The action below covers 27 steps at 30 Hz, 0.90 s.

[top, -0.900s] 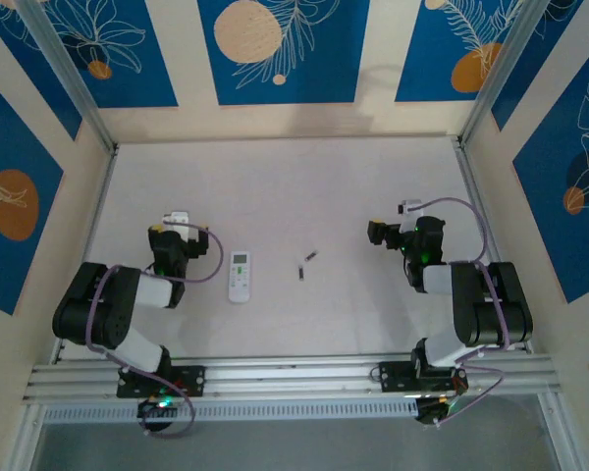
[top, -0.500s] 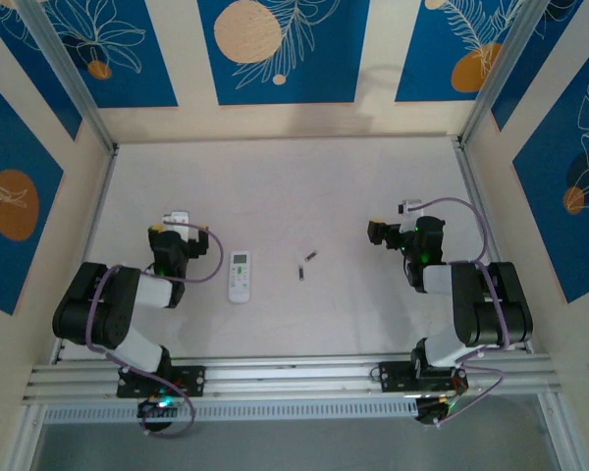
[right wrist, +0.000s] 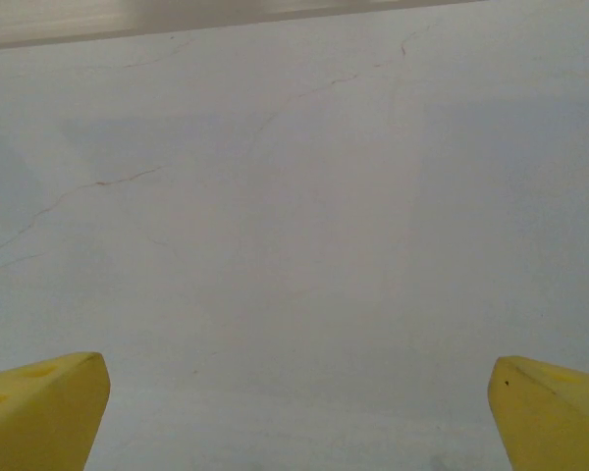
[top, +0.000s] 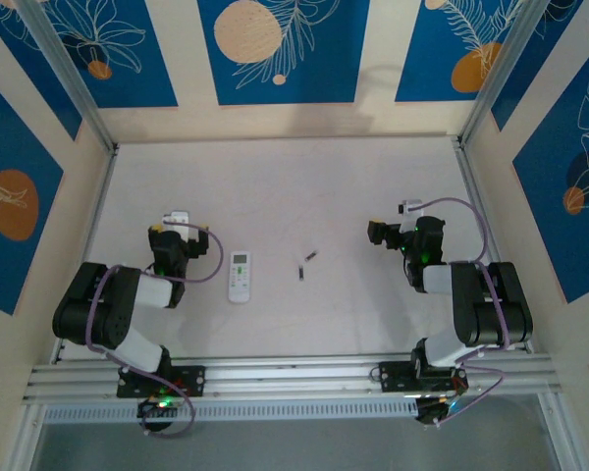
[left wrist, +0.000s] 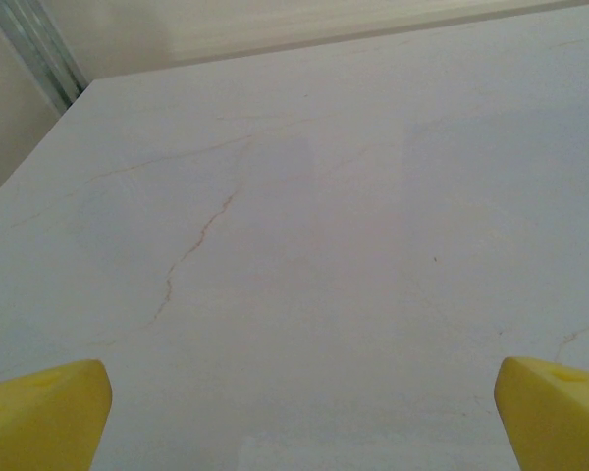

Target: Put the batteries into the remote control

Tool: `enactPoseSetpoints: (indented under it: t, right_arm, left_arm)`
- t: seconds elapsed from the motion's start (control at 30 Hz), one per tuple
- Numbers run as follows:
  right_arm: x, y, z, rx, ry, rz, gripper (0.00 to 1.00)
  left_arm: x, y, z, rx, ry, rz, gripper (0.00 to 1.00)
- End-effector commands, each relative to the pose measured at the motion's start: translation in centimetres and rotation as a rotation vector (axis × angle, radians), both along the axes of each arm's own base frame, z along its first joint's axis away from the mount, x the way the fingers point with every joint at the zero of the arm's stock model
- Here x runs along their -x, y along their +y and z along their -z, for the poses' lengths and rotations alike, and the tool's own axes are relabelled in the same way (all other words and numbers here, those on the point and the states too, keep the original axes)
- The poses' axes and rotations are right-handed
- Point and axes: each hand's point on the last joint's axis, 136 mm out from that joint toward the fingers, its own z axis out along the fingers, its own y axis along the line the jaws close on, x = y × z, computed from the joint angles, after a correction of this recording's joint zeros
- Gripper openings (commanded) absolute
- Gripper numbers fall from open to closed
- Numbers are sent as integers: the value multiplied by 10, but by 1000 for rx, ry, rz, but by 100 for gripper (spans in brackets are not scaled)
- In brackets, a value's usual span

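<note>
The white remote control (top: pixel 240 276) lies flat on the table, its pale green display at the far end. Two small dark batteries (top: pixel 305 266) lie close together to its right, near the table's middle. My left gripper (top: pixel 180 228) rests folded back to the left of the remote, apart from it. In the left wrist view its yellow fingertips (left wrist: pixel 41 412) stand wide apart over bare table, so the left gripper (left wrist: pixel 304 417) is open and empty. My right gripper (top: pixel 377 234) sits right of the batteries. Its yellow fingertips (right wrist: pixel 555 412) are spread wide too, the right gripper (right wrist: pixel 299 412) open and empty.
The pale table (top: pixel 294 186) is walled by blue and cream panels at the back and sides. A metal rail (top: pixel 294 378) runs along the near edge where both arm bases are bolted. Thin cracks mark the tabletop (left wrist: pixel 201 235).
</note>
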Motion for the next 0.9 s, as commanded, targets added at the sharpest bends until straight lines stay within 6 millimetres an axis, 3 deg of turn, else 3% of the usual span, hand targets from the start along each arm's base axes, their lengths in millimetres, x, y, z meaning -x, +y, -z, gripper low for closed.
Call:
enactPoseSetpoints:
  t: [0.0, 0.13, 0.23, 0.33, 0.43, 0.53, 0.57, 0.67, 0.77, 0.87]
  right_arm:
    - [-9, -3, -10, -6, -33, 10, 99]
    - [-8, -2, -14, -9, -41, 4, 99]
    - [-5, -7, -35, -9, -16, 46, 99]
    - [9, -27, -69, -57, -50, 188, 99]
    - [29, -33, -99, -227, 21, 293, 99]
    - [45, -8, -115, -367, 192, 233, 99]
    - [51, 7, -119, -407, 252, 181, 100]
    - [66, 51, -123, -457, 375, 56, 98]
    - [80, 93, -124, -420, 435, -58, 99]
    - [88, 123, -120, -357, 499, -126, 99]
  left_arm:
    - [-9, 2, -11, 2, -41, 3, 100]
    - [-8, 2, -10, 1, -41, 3, 100]
    - [-6, 1, -14, -1, -60, 16, 100]
    - [3, 1, -33, -11, -89, 9, 100]
    - [16, 5, -65, -35, -138, -44, 100]
    - [33, 11, -100, 122, -93, -157, 100]
    - [37, 4, -109, 200, -60, -142, 100]
    - [40, -46, -123, 408, 65, 55, 100]
    - [52, -85, -110, 434, 319, 140, 100]
    - [69, -107, -93, 343, 521, 156, 94]
